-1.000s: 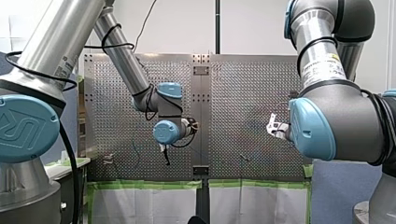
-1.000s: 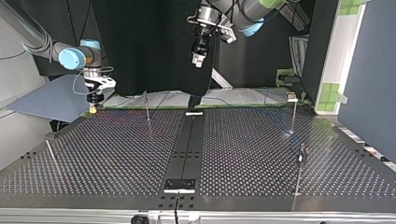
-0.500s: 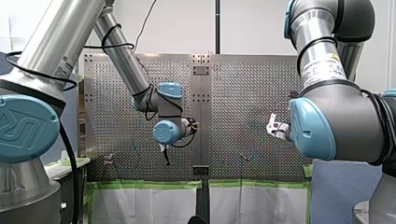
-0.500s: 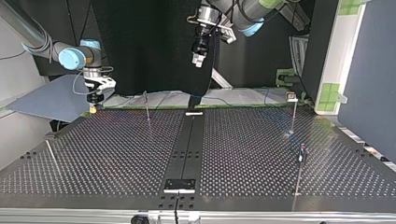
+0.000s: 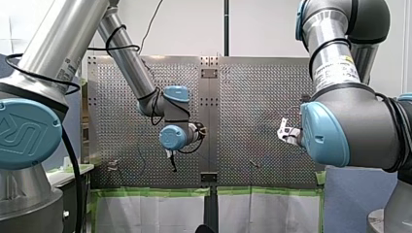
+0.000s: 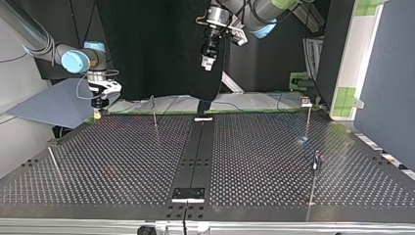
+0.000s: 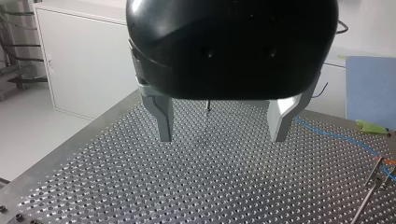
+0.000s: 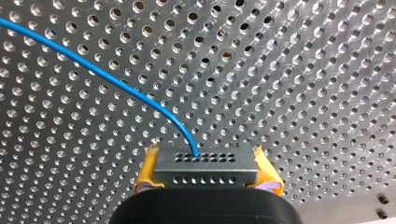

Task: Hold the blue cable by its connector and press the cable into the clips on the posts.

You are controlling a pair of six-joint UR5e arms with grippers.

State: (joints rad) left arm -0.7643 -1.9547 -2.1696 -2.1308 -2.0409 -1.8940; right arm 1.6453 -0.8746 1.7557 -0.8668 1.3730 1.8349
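Observation:
In the right wrist view my right gripper (image 8: pixel 205 179) is shut on a grey connector block (image 8: pixel 205 164), held between yellow pads (image 8: pixel 148 170). The blue cable (image 8: pixel 116 81) leaves the connector and curves away over the perforated table. In the top view this gripper (image 6: pixel 99 112) hangs low at the table's far left corner. My left gripper (image 7: pixel 223 133) is open, its metal fingers (image 7: pixel 163 116) empty and well above the table; in the top view it (image 6: pixel 208 62) hangs high over the far edge. Thin posts (image 6: pixel 154 111) (image 6: pixel 307 117) stand on the table.
Two more posts (image 6: pixel 315 169) (image 6: pixel 53 164) rise nearer the top view's front. A black strip (image 6: pixel 195 152) runs down the table's middle. A faint length of blue cable (image 6: pixel 244 104) lies along the far edge. A blue-grey sheet (image 6: pixel 49 105) sits beyond the far left corner.

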